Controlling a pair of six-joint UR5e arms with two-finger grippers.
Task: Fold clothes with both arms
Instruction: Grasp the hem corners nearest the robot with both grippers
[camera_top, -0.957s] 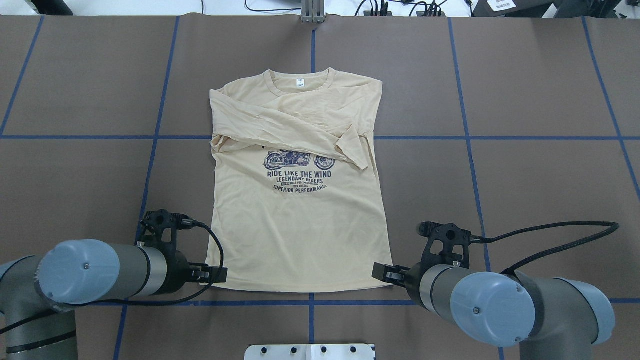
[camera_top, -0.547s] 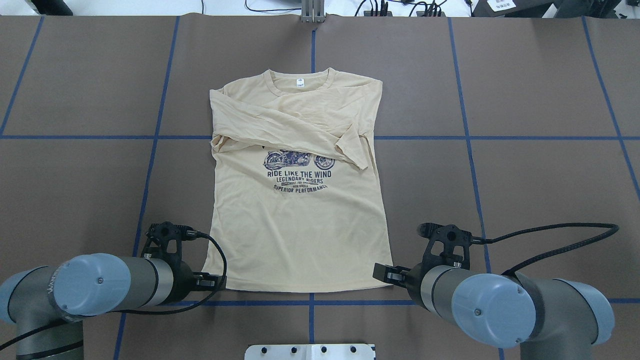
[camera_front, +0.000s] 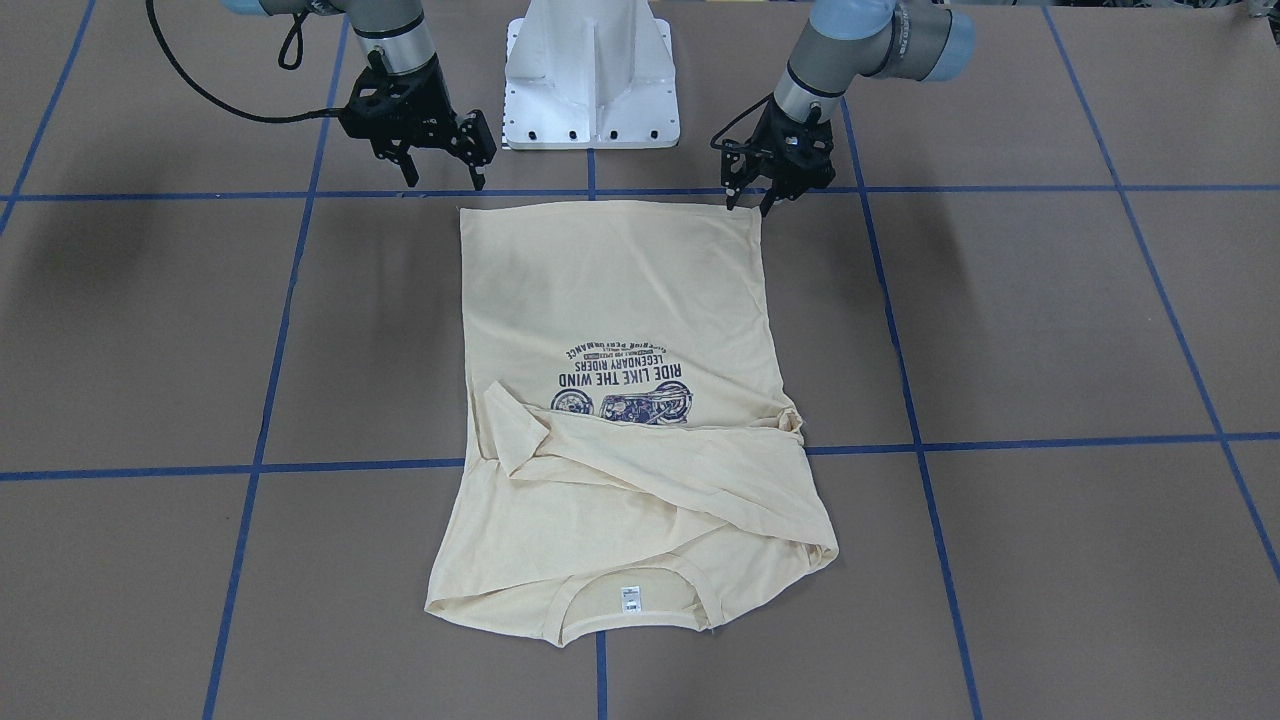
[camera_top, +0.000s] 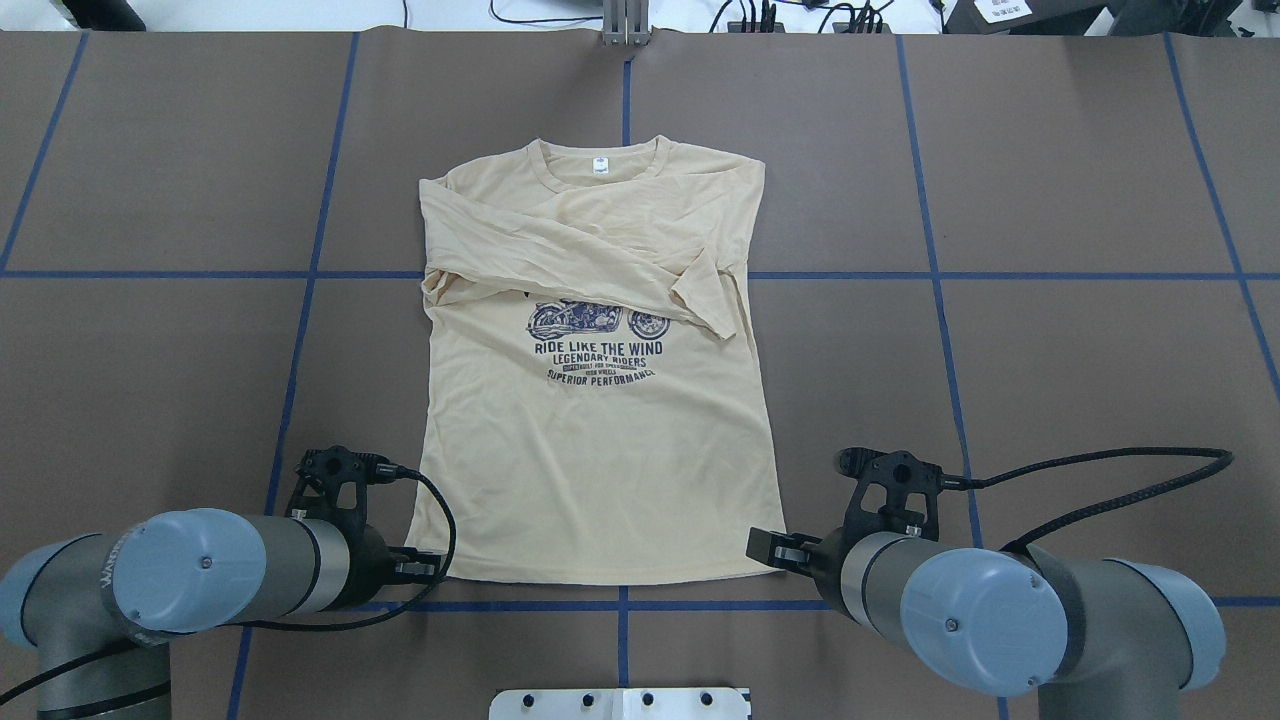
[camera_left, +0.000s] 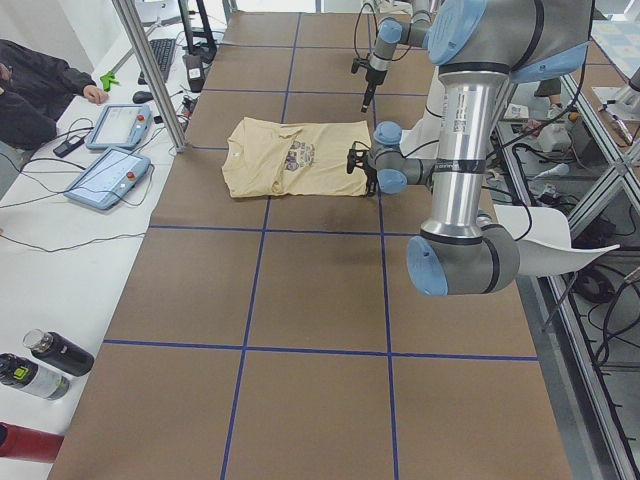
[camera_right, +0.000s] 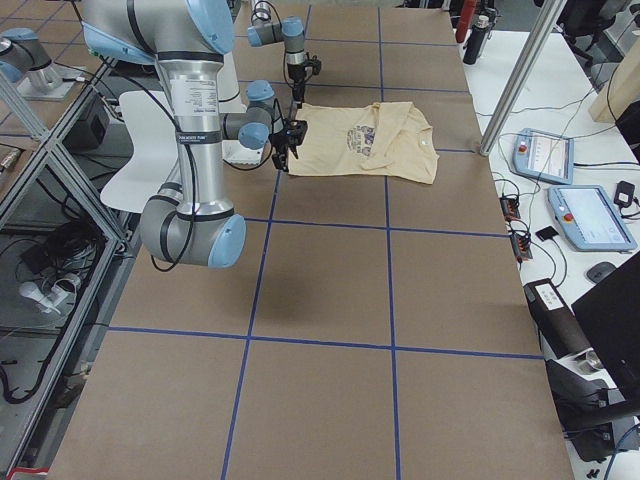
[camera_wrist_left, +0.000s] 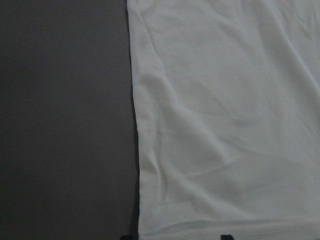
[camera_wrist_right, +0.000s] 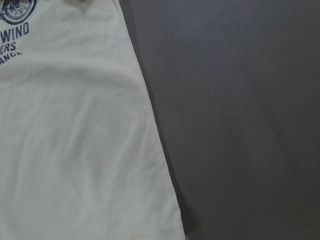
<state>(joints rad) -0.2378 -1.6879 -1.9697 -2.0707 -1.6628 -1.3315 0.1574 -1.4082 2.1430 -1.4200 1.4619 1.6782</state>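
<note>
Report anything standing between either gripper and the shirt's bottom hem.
Nothing visible does. The left gripper and right gripper both hang open by the hem corners of the long-sleeved T-shirt, with only bare table around them.

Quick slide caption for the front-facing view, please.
Open left gripper and right gripper at the hem corners of the shirt, sleeves folded across it.

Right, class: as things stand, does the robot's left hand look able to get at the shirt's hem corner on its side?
Probably yes: the left hand is open right at that corner of the T-shirt, which lies flat with nothing between them.
</note>
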